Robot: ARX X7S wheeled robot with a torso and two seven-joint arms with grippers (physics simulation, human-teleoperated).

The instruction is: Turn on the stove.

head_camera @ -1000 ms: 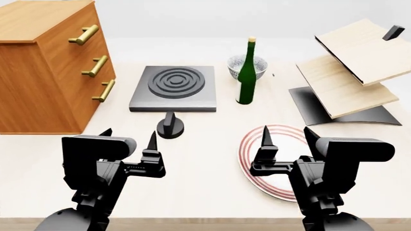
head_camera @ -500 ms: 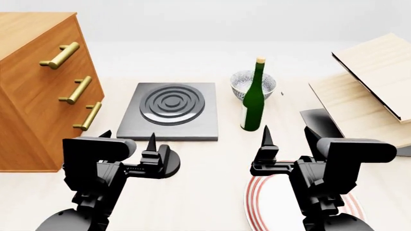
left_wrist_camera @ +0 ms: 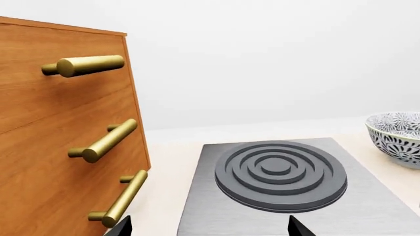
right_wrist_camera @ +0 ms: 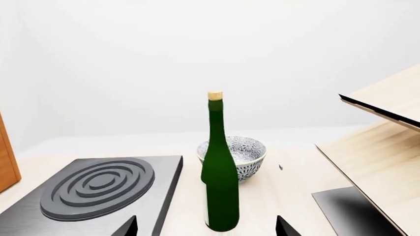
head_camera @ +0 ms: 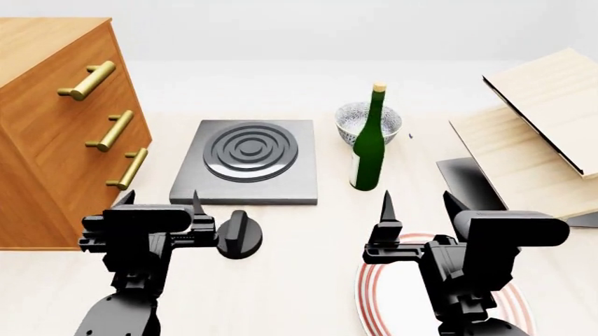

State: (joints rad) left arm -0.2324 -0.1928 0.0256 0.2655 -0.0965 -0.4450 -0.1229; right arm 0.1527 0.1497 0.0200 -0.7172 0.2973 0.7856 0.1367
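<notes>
The stove (head_camera: 245, 162) lies flat on the pale table (head_camera: 299, 280), its ringed burner up, and serves as the landmark here. In the head view its black knob (head_camera: 238, 236) stands just in front of the stove's near edge, apart from the slab. The left gripper (head_camera: 159, 204) hovers just left of the knob, jaws spread and empty, not yet around it. The right gripper (head_camera: 416, 206) hangs well to the right of the stove, jaws spread, above a red-rimmed plate (head_camera: 374, 294). A green bottle (head_camera: 370, 143) stands just right of the stove, a patterned bowl (head_camera: 360, 119) behind it, and a wooden drawer chest (head_camera: 56, 126) left of the stove.

In the left wrist view the stove (left_wrist_camera: 288, 196) fills the lower frame with the chest (left_wrist_camera: 66, 147) beside it; the knob is out of sight, so this camera looks past it.

In the right wrist view the bottle (right_wrist_camera: 220, 182) stands just beside the stove (right_wrist_camera: 98, 191).

To do this step well, I would shift the left gripper right until the knob's raised ridge sits between the fingers, lower, close squarely on the ridge, then twist about the vertical axis without dragging.
</notes>
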